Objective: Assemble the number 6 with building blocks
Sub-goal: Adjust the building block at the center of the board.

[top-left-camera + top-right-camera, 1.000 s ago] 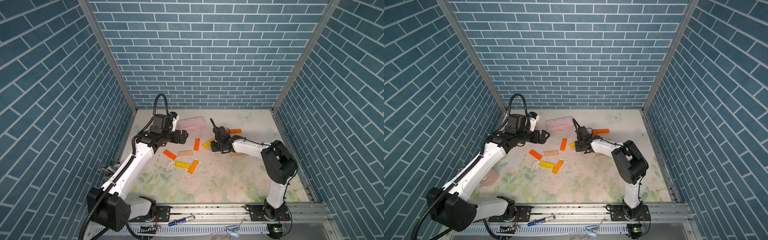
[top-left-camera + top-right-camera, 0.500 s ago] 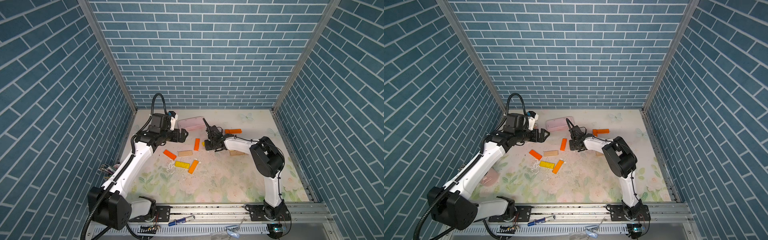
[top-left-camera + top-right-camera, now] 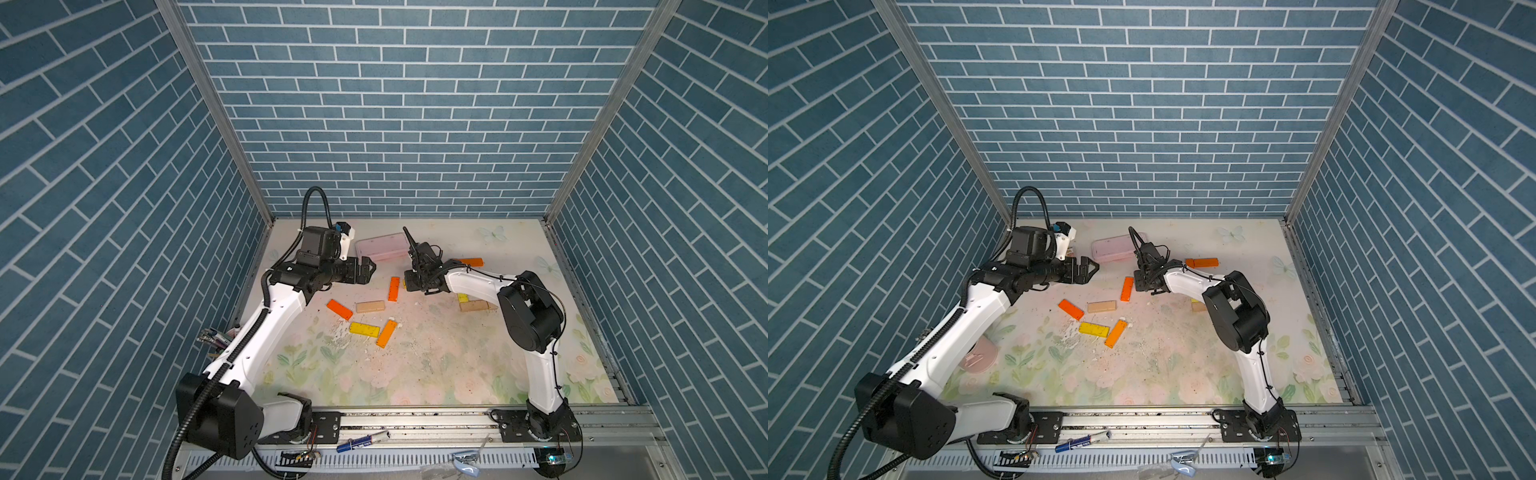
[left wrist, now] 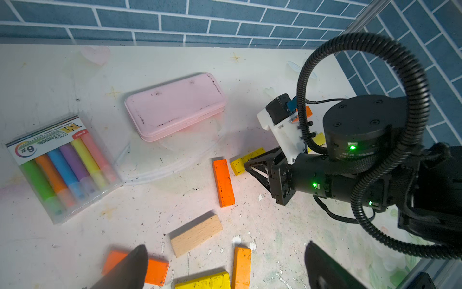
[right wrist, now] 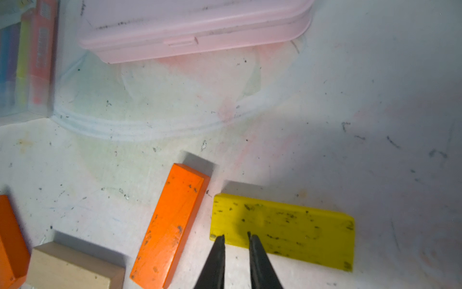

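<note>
Yellow bar slid closer to orange bar; right jaws closed.

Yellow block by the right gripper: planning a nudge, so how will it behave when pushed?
The yellow block lies flat on its broad face, so it should slide, not roll or tip. The shut right gripper sits near one end, so it may pivot.

Floral tabletop carries scattered orange, yellow, tan building blocks, pink case, chalk pack
</note>
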